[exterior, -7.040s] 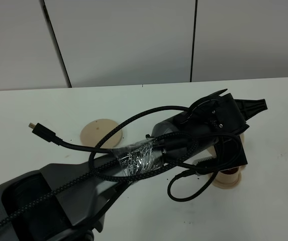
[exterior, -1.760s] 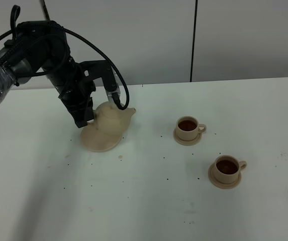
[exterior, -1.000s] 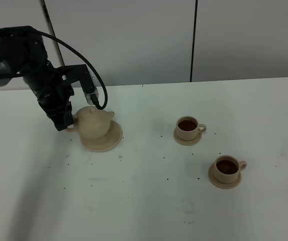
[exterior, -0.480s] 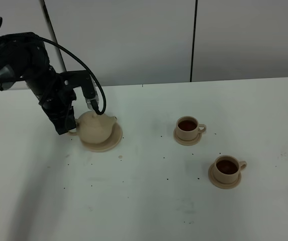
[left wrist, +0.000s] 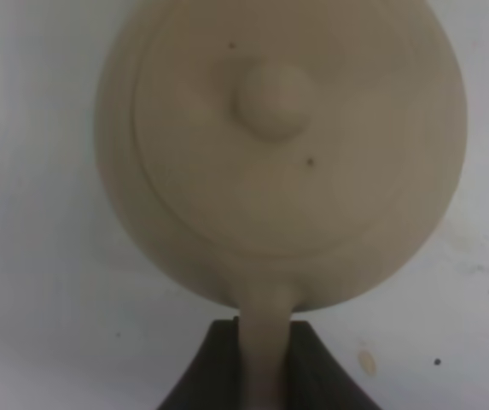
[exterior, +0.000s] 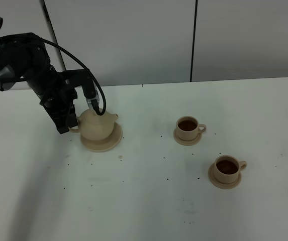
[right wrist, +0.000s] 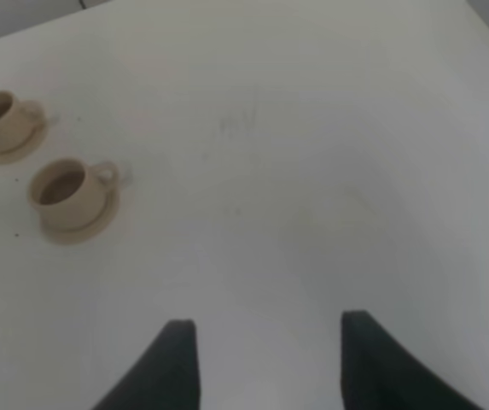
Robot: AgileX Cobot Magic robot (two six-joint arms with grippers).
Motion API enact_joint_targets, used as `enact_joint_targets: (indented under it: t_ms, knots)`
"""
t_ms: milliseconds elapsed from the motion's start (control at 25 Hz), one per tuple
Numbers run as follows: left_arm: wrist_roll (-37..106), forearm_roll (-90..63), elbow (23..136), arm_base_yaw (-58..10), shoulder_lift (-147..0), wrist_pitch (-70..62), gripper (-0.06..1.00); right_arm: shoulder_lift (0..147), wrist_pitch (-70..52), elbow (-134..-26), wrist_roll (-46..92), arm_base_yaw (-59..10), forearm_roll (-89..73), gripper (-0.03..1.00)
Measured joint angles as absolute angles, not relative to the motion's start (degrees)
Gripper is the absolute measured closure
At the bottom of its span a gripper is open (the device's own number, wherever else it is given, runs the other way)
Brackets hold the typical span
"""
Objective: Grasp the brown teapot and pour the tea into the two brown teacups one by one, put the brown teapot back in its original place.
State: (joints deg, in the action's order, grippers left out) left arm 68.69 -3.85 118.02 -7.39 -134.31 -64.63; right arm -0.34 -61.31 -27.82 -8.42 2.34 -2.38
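Both small beige-tan ceramic teacups [exterior: 188, 128] [exterior: 227, 168] held dark tea on their saucers, so pouring looked finished. The squat beige-tan ceramic teapot [exterior: 98, 125] sat upright on its wide round saucer [exterior: 101, 144], the last step nearly done. The left gripper [left wrist: 265, 376] was clamped on the pot's loop handle [left wrist: 267, 342]; next it should release and withdraw cleanly. The right gripper [right wrist: 265, 363] hung apart, empty.
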Motion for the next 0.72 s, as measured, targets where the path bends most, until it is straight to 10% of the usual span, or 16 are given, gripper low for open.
enact_joint_targets:
  t_ms: [720]
  knots:
    - [68.74, -3.98, 118.02, -7.39, -135.59, -63.57, 0.78, -0.34, -61.31, -27.82, -8.47, 2.34, -2.38, 0.59]
